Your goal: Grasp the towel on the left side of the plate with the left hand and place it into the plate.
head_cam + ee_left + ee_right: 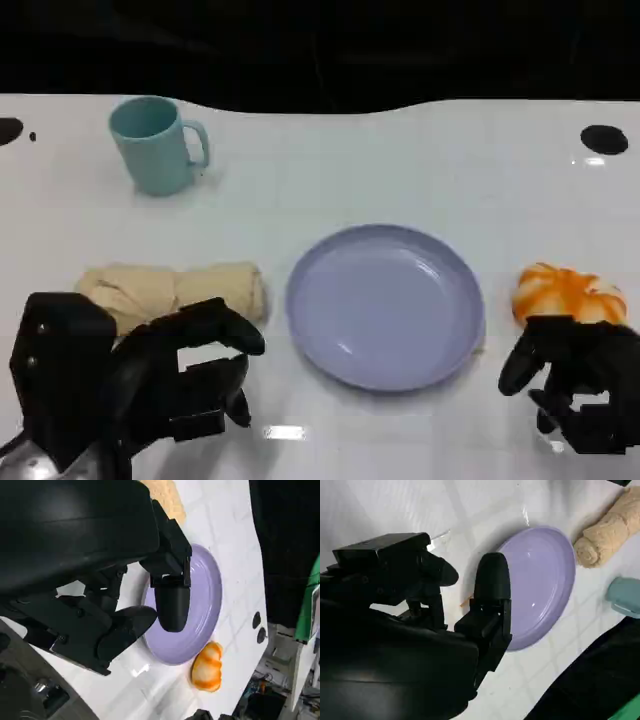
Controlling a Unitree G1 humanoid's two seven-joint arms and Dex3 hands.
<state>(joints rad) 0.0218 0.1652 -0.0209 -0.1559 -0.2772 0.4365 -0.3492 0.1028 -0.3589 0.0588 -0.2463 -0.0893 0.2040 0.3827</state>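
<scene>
Beige and rolled, the towel [175,292] lies on the white table [400,160] at nine o'clock from the lavender plate [385,305], just beside its rim and not yet lifted. We see our left hand [150,385] at about six o'clock from the towel, fingers nearly closed and holding nothing, the upper fingertips close to the roll's near edge; whether they touch it we cannot tell. Our right hand [575,385] sits at four o'clock from the plate, fingers loosely parted and empty, just beneath an orange-and-white bun-like object [568,293]. A teal mug [155,143] stands well apart at eleven o'clock.

We judge the main risks to be these: a grasp landing on one end could let the roll unravel and drape over the rim, and a low sideways carry could knock the plate toward the bun.
</scene>
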